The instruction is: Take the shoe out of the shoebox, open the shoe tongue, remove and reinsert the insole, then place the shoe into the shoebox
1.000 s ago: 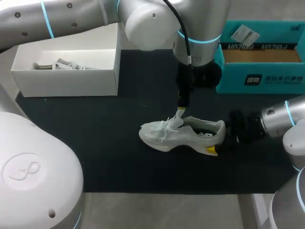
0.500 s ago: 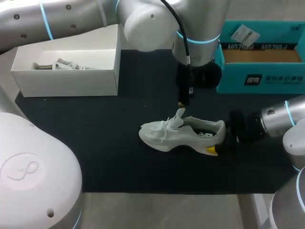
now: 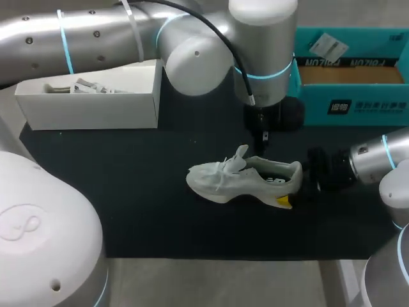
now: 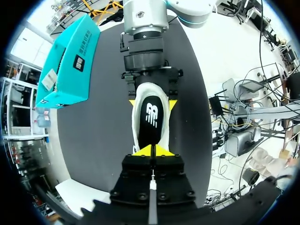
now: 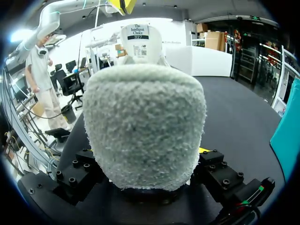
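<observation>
A white shoe (image 3: pixel 236 180) lies on its sole on the black mat, toe to the left, its tongue (image 3: pixel 238 157) standing up. In the left wrist view I look straight down into it at the black insole (image 4: pixel 150 119). My left gripper (image 3: pixel 262 139) hangs shut and empty just above the shoe's opening, its yellow tips (image 4: pixel 152 151) pressed together. My right gripper (image 3: pixel 296 190) is open around the heel, one yellow fingertip (image 4: pixel 132 102) at each side. The fuzzy heel (image 5: pixel 143 126) fills the right wrist view.
A white open box (image 3: pixel 89 105) with another shoe stands at the back left. A teal shoebox (image 3: pixel 348 105) with a tag on its rim stands at the back right. The black mat (image 3: pixel 147 198) covers the table.
My left gripper has let go of the tongue, shut, and moved down and to the right over the shoe's opening. The shoe and the right gripper have stayed where they were.
</observation>
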{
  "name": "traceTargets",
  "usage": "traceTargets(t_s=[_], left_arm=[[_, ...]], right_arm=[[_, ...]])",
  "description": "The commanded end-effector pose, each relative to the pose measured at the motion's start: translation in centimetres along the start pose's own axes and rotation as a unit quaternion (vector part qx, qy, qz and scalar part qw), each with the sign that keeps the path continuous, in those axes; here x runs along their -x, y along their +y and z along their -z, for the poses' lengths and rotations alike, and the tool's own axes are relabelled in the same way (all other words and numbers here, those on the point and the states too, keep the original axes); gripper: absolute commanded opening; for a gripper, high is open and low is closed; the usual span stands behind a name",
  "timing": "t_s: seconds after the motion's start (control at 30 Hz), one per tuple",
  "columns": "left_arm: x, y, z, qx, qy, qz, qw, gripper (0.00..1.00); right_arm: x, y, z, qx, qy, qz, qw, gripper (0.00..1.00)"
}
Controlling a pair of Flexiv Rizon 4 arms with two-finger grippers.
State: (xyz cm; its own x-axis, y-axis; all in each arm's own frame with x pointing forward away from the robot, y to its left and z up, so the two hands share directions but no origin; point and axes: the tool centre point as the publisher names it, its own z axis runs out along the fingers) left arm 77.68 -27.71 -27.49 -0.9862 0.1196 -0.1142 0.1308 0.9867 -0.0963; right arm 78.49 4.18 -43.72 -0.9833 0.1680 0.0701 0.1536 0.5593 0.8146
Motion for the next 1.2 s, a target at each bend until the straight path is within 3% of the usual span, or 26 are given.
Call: traceTargets(t_s=[0.03,0.4,0.67,1.2], left_arm=[[-0.3,-0.8,-3.4,-0.006,-0.003,-0.003,1.0,0.0],[0.4,-2.1,-8.4,-0.01,-0.001,0.005,1.0,0.0],[0.9,-2.5,-10.0,-0.005,0.002,-0.006,1.0,0.0],[-1.7,1.1,-10.9,0.02,0.053,-0.031,0.998,0.0]], right_arm=[[0.0,-0.3,-0.7,-0.001,-0.001,0.0,1.0,0.0],[0.0,-0.3,-0.7,-0.001,-0.001,0.0,1.0,0.0],[0.0,-0.3,-0.7,-0.001,-0.001,0.0,1.0,0.0],[0.0,-0.3,-0.7,-0.001,-0.001,0.0,1.0,0.0]])
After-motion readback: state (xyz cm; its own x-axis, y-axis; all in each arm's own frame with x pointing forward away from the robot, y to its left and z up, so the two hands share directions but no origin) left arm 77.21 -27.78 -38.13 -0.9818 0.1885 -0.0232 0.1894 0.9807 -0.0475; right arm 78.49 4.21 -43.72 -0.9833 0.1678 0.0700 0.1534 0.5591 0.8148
